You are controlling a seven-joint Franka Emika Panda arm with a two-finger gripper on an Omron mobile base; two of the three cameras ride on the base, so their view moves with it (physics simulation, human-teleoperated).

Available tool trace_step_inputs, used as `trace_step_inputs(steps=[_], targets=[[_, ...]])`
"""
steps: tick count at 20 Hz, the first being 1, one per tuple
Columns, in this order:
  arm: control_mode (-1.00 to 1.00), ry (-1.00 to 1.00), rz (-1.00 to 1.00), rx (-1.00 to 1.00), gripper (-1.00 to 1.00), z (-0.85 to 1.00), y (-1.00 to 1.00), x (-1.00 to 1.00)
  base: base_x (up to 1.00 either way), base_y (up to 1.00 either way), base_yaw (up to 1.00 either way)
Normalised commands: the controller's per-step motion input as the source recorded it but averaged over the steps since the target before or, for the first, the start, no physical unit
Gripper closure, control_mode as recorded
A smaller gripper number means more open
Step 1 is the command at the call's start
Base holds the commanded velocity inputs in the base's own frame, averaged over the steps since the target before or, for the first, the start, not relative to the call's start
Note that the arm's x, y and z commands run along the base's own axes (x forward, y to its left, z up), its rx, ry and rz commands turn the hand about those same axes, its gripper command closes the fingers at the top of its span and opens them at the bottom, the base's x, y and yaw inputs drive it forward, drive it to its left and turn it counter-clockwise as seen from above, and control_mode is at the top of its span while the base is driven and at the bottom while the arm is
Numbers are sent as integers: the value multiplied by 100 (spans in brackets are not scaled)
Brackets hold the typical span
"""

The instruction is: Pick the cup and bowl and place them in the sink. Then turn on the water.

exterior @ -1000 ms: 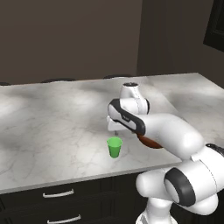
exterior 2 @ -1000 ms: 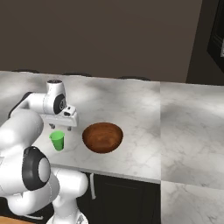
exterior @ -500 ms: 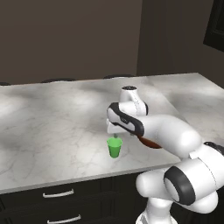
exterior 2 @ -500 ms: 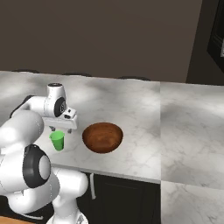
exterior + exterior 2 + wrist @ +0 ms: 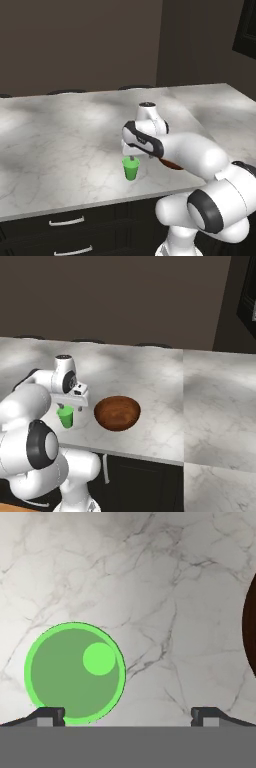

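The small green cup (image 5: 131, 168) (image 5: 65, 417) stands upright on the marble counter near its front edge. My gripper (image 5: 132, 156) (image 5: 68, 406) hangs just above it, pointing down, open and empty. In the hand view the cup (image 5: 75, 672) lies left of centre, its rim under the left fingertip (image 5: 47, 714), and the gripper (image 5: 127, 716) is wide apart. The reddish-brown bowl (image 5: 117, 412) sits right of the cup; my arm hides most of the bowl (image 5: 172, 165) in the left base view, and only its dark edge (image 5: 251, 627) shows in the hand view. The sink and the water are out of view.
The white marble counter (image 5: 60, 145) (image 5: 210, 401) stretches wide to both sides, with a dark wall behind. Dark drawers with metal handles (image 5: 66, 221) run below the front edge. A dark cabinet (image 5: 247, 296) hangs at the upper right.
The hand has sunk a little lower toward the green cup. The cup and the bowl have not moved.
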Motion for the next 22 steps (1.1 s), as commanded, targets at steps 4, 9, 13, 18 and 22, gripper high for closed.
trace_step_inputs(steps=[4, 9, 13, 18, 22], targets=[[-100, 0, 0, 0, -100, -15, 0, 0, 0, 0, 0], [-100, 0, 0, 0, -100, -15, 0, 4, 0, 0, 0], [-100, 0, 0, 0, -100, -11, 0, 9, 0, 0, 0], [-100, 0, 0, 0, -100, -8, 0, 10, 0, 0, 0], [-100, 0, 0, 0, -100, -7, 0, 6, 0, 0, 0]])
